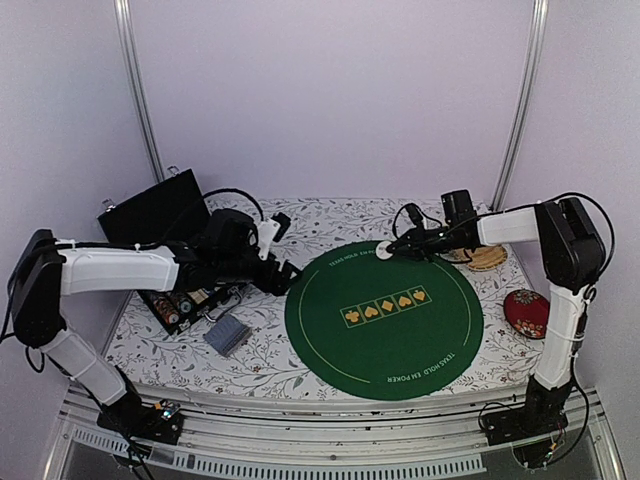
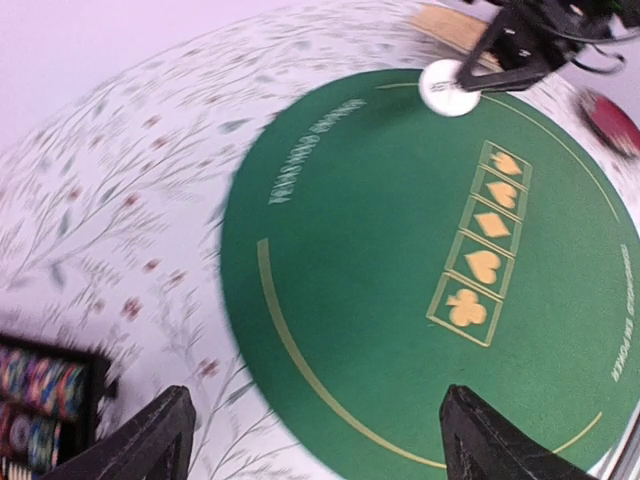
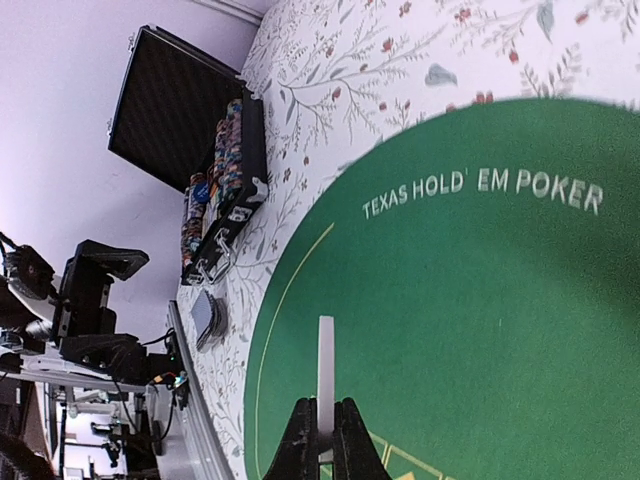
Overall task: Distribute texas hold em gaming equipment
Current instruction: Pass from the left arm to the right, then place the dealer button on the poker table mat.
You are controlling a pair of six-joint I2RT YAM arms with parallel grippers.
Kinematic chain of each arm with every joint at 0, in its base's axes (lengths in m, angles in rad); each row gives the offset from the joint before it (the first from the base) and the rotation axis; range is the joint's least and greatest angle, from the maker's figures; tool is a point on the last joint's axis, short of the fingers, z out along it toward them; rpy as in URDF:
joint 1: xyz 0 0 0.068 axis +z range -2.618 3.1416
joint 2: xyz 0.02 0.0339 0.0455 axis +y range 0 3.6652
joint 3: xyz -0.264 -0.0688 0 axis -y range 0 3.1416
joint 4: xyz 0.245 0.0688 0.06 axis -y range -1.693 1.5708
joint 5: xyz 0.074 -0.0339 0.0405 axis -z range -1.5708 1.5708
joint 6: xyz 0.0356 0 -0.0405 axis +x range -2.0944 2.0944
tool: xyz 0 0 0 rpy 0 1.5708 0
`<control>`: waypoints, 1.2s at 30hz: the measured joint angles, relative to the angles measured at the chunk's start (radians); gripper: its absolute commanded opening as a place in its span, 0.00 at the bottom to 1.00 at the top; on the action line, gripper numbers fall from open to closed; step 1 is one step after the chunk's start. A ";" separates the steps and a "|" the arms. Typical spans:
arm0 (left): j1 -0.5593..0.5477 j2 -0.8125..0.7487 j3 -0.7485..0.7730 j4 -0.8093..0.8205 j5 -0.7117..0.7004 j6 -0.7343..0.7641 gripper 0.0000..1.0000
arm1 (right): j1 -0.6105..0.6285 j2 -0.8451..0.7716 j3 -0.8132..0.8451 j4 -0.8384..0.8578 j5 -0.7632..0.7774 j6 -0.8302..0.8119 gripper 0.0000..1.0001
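My right gripper (image 1: 392,251) is shut on a white marker disc (image 1: 384,253) and holds it over the far edge of the round green poker mat (image 1: 384,330). The right wrist view shows the disc (image 3: 325,372) edge-on between the fingertips. The left wrist view shows it too (image 2: 449,87). My left gripper (image 1: 288,272) is open and empty, just off the mat's left edge, with its fingertips (image 2: 150,440) wide apart. A stack of grey-blue-backed cards (image 1: 227,334) lies on the floral cloth at the front left. Striped chip stacks (image 1: 175,306) sit in the open black case (image 1: 152,215).
A red round patterned cushion (image 1: 526,312) lies at the right table edge. A tan woven mat (image 1: 487,258) lies behind the right gripper. The black case stands open at the back left. The table's front rail runs along the near edge.
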State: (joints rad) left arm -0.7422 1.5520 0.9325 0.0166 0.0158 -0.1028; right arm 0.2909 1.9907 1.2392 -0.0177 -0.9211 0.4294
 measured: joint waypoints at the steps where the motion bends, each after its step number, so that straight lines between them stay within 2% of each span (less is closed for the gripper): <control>1: 0.023 -0.015 -0.008 -0.016 -0.006 -0.028 0.90 | 0.001 0.023 0.041 -0.005 0.010 -0.007 0.02; 5: 0.092 -0.049 -0.013 -0.101 -0.037 -0.135 0.92 | 0.014 0.116 0.167 0.000 0.032 -0.004 0.02; 9: 0.126 -0.089 -0.040 -0.163 -0.048 -0.208 0.93 | 0.021 0.187 0.204 0.035 0.035 0.042 0.02; 17: 0.135 -0.114 -0.062 -0.203 -0.056 -0.248 0.94 | 0.065 0.343 0.275 0.047 0.055 0.116 0.02; 28: 0.143 -0.114 -0.062 -0.222 -0.071 -0.250 0.94 | 0.080 0.373 0.302 0.043 0.074 0.126 0.08; 36: 0.154 -0.114 -0.063 -0.232 -0.078 -0.250 0.94 | 0.082 0.375 0.323 -0.020 0.126 0.077 0.17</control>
State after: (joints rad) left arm -0.5884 1.4380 0.8700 -0.2153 -0.0620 -0.3527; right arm 0.3725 2.3653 1.5620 -0.0380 -0.7952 0.5068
